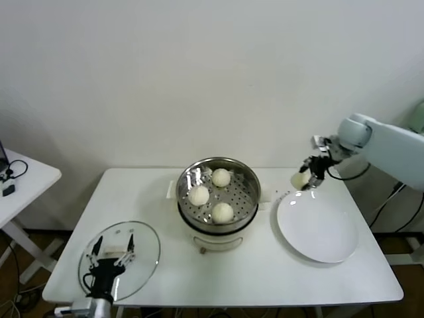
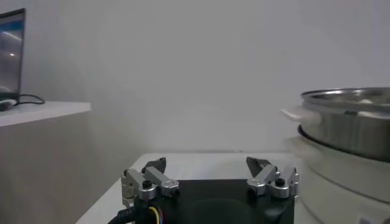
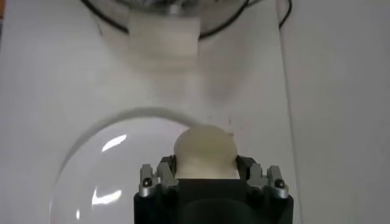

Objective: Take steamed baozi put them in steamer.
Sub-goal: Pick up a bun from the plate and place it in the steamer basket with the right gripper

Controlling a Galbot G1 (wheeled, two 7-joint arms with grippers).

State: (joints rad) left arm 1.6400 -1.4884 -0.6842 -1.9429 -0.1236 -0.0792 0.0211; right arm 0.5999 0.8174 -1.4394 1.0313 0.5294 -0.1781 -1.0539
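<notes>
The right gripper (image 1: 306, 177) is clamped on one baozi (image 1: 300, 179), held in the air above the far rim of the plate (image 1: 318, 228), at about eleven o'clock on it. In the right wrist view the bun (image 3: 205, 151) sits squarely between the two fingers (image 3: 163, 173), which press against its sides, with the plate's edge (image 3: 85, 146) curving below it and the steamer's white handle (image 3: 164, 36) further off.

Three more baozi lie in the steamer (image 1: 218, 173) at the middle of the table (image 1: 265, 278): one (image 1: 220, 177) at twelve o'clock, one (image 1: 199, 195) at nine, one (image 1: 222, 212) at six (none touching another). The basket sits on its white pot base (image 1: 215, 238), just left of the plate.

The left gripper (image 1: 112, 255) is held in the air at the table's near left corner, over the glass lid (image 1: 142, 255), its fingers (image 2: 152, 176) spread apart and holding nothing. From its wrist camera the steamer's steel wall (image 2: 347, 125) rises off to one side.
</notes>
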